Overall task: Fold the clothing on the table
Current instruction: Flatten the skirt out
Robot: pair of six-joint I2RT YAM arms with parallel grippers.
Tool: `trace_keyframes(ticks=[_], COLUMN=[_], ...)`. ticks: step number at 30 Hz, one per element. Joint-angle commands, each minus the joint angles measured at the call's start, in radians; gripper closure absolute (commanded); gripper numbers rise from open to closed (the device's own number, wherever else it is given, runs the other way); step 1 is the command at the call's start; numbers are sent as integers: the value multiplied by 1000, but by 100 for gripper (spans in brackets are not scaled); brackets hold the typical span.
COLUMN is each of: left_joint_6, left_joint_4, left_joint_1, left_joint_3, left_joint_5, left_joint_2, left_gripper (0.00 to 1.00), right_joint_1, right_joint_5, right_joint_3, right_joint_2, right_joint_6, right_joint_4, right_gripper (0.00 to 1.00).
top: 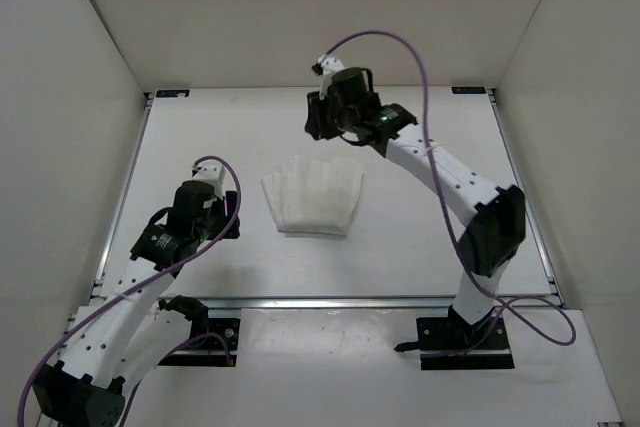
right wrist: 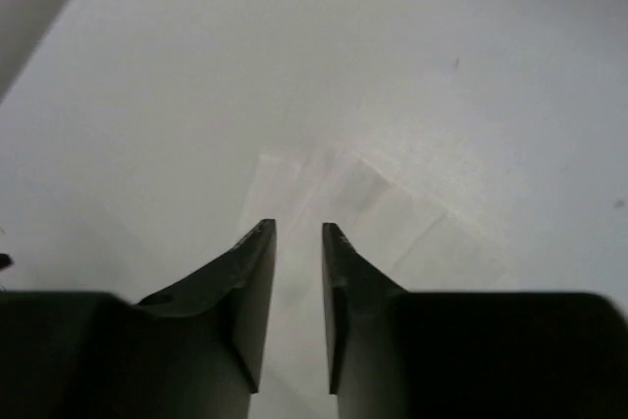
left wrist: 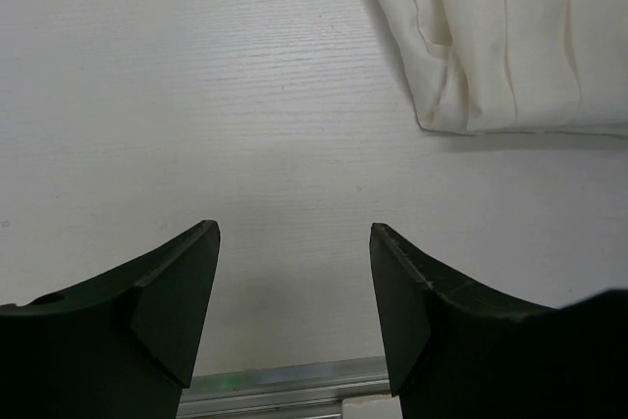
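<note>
On the table (top: 220,137), the clothing (top: 312,195) near the middle, left gripper (left wrist: 294,233) to its left, right gripper (right wrist: 299,228) behind it

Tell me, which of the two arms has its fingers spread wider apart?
The left arm's fingers, over bare table beside the clothing, stand wide apart; the right arm's fingers leave only a narrow slit.

The white, creased clothing (top: 312,197) lies flat in a fan shape near the middle of the white table (top: 220,137).

Plain off-white back wall (top: 320,7), left side wall (top: 60,97), right side wall (top: 585,57), soft even light, faint shadows
</note>
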Motion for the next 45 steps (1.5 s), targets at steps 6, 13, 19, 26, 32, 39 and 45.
trace_keyframes(ticks=[6,13,19,26,32,39,45], left_joint_6=[-15,-16,-17,-15,-15,-20,-18], left_joint_4=[2,5,7,2,7,5,2], left_joint_1=[21,18,16,19,19,24,24], left_joint_3=[0,-6,-3,0,-1,-1,-3], left_joint_5=[-39,-41,-43,-44,-46,-50,-55], left_joint_2=[-35,-48,-60,-66,-72,-78,-75], left_gripper=[25,23,22,21,22,21,21], right_joint_1=[66,70,75,60,72,75,-1], right_joint_5=[-44,-19,81,62,27,39,113], right_joint_3=[-3,198,284,382,706,589,8], right_joint_2=[244,502,593,565,484,166,-275], right_joint_6=[59,87,96,57,-15,-82,3], right_joint_4=[54,-107,-197,-235,-292,-175,130], right_gripper=[58,55,56,100,100,100,100])
